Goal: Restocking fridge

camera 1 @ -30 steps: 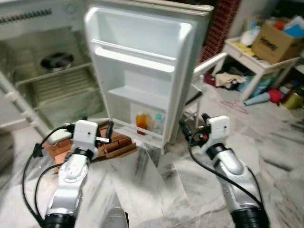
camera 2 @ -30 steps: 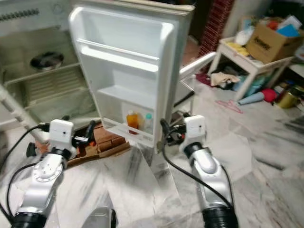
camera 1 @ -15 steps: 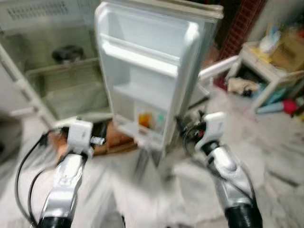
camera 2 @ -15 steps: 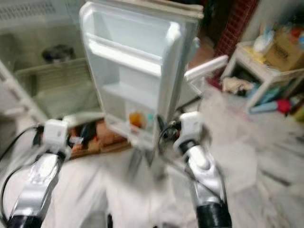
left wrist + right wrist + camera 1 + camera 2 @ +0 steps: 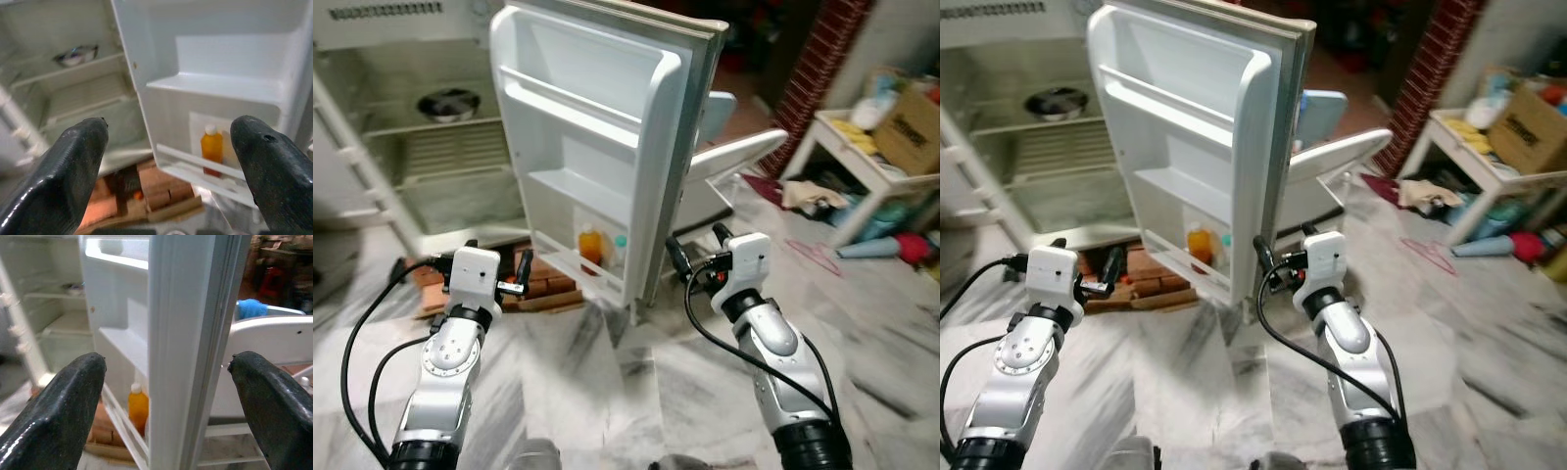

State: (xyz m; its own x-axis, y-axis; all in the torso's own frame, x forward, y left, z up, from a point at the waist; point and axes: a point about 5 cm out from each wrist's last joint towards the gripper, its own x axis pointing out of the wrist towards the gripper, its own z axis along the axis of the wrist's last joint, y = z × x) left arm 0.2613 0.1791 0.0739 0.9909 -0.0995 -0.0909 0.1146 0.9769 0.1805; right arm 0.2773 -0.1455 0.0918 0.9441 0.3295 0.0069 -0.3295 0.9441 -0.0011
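Grey-veined white marble floor (image 5: 607, 392). Red brick pillar (image 5: 813, 73) at back right. White slatted wooden table (image 5: 862, 162) on right, brown cardboard box (image 5: 913, 122) on top, clothes and clutter beneath. Stack of reddish bricks (image 5: 553, 291) on floor. Even, soft daylight; dark room beyond.

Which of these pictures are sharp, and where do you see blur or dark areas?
Both eye views are fairly sharp: the orange bottle in the fridge door reads clearly. In the left wrist view the near black fingers are sharp, the background soft. In the right wrist view the room behind the door is dim and blurred.
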